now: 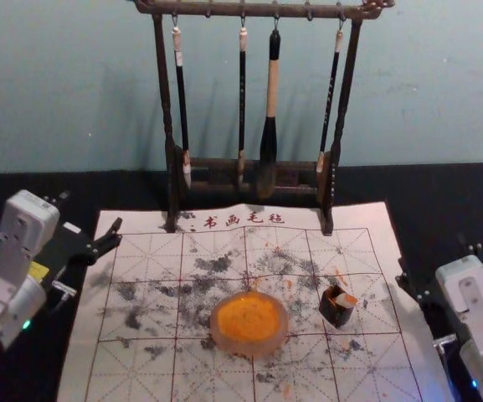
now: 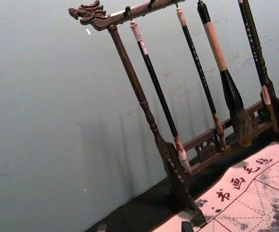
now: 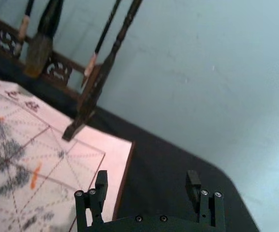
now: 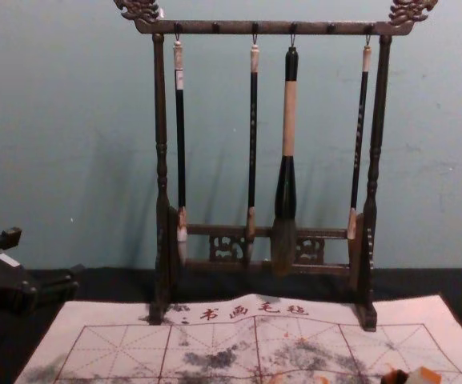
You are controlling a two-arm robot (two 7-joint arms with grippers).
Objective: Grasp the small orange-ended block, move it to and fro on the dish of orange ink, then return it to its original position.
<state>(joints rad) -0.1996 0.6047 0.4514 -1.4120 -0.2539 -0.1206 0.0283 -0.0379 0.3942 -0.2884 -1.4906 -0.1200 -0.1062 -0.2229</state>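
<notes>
The left gripper (image 1: 89, 211) stands open over the mat's upper left corner, and the left wrist view has its gripper tips (image 2: 144, 226) apart. Open too, the right gripper (image 1: 438, 261) is beyond the mat's right edge; its spread fingertips are in the right wrist view (image 3: 147, 177). The round dish of orange ink (image 1: 248, 320) lies near the mat's middle. Right of it is a small dark holder (image 1: 335, 313) with the pale, orange-ended block (image 1: 346, 300) leaning at its top. The chest view has the block (image 4: 424, 375) at the bottom edge. Neither gripper touches dish or block.
A dark wooden rack (image 1: 172, 142) with several hanging brushes stands at the mat's far edge. The ink-stained paper mat (image 1: 149, 251) lies on a black table (image 1: 23, 180), against a pale blue wall.
</notes>
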